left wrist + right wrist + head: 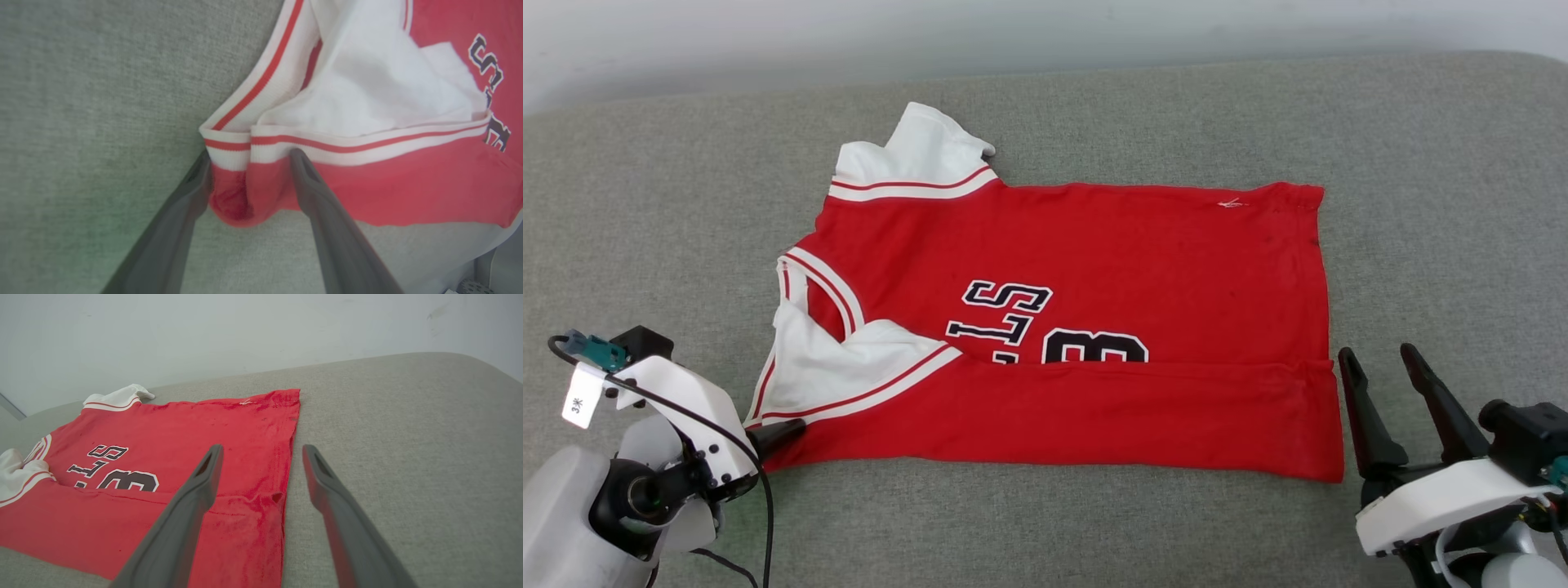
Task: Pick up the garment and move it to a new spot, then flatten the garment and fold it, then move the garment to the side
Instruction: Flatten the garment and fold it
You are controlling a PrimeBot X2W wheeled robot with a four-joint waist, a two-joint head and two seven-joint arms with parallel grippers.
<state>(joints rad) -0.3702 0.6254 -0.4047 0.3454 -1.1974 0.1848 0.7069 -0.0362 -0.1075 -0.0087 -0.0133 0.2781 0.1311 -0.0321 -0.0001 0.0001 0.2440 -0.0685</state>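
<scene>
Red shirt point(1094, 269) laid flat on grey cushion point(1421, 163), near edge folded over. Left gripper point(250, 159) spread wide, shirt's near-left corner set between fingers, not pinched. Right gripper point(1377, 351) spread wide, empty, just beside shirt's right edge

Bright, even light, faint shadows; left wrist view soft and slightly blurred.
</scene>
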